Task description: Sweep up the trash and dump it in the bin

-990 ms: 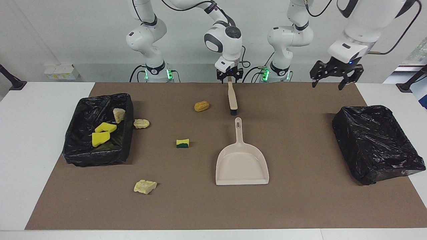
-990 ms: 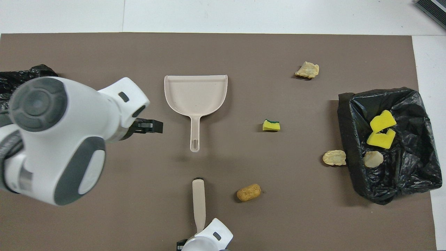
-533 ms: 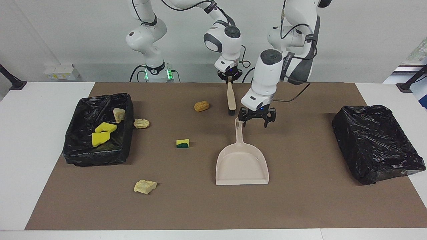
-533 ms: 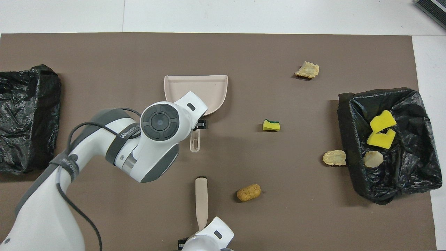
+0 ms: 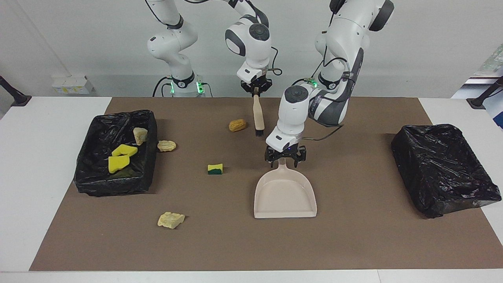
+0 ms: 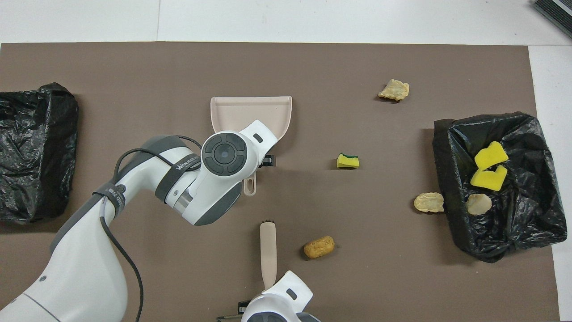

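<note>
The beige dustpan lies flat mid-table, also in the overhead view. My left gripper is low over its handle, open, with a finger on each side. My right gripper is shut on the beige brush, which hangs bristles-down beside a golden-brown roll. A yellow-and-green sponge and two pale chunks lie on the mat. Two yellow sponge pieces and a pale chunk lie in the black-lined bin.
A second black-lined bin stands at the left arm's end of the table. The brown mat covers the work area, with white table around it. The left arm's elbow and cable hang over the mat near the dustpan handle.
My left gripper has moved sideways and down, from beside the dustpan handle's end to astride the handle. My right gripper has carried the brush a little toward the right arm's end.
</note>
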You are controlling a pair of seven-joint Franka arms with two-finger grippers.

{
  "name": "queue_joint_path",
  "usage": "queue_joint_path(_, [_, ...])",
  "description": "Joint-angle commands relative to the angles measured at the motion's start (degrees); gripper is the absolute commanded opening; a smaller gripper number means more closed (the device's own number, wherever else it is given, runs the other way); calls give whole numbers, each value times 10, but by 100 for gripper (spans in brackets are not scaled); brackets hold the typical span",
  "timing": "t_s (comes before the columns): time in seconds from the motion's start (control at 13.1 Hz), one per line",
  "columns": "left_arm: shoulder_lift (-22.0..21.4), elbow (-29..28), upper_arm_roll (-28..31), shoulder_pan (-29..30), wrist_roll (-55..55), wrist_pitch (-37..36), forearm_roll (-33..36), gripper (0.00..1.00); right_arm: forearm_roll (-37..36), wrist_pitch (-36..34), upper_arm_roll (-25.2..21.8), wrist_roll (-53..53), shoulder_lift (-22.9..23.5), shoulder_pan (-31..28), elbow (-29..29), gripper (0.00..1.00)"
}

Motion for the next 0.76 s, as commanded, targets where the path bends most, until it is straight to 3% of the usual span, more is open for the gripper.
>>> queue_joint_path(0.0, [3, 7, 3, -6, -14, -4, 13, 100, 0, -34, 3, -69, -46, -54, -15, 0])
queue_joint_path(0.23, [1, -6, 2, -6, -15, -3, 13, 98, -16, -58, 3, -123, -52, -120, 2, 0])
queue_joint_path(0.3, [1, -6, 3, -6, -14, -4, 13, 81, -43, -66, 3, -135, -45, -142, 10, 0])
queue_joint_path(0.46, [2, -3, 3, -6, -10, -5, 14, 30, -87, -75, 3, -145, -24, -184, 30, 0])
queue_joint_path(0.61, [-5, -4, 4, -3, 3, -12, 14, 9, -165, -94, 3, -147, -5, -194, 57, 0])
queue_joint_path(0.69, [-12, -4, 4, 1, 34, -16, 13, 7, -185, -112, 3, -147, 0, -207, 61, 0])
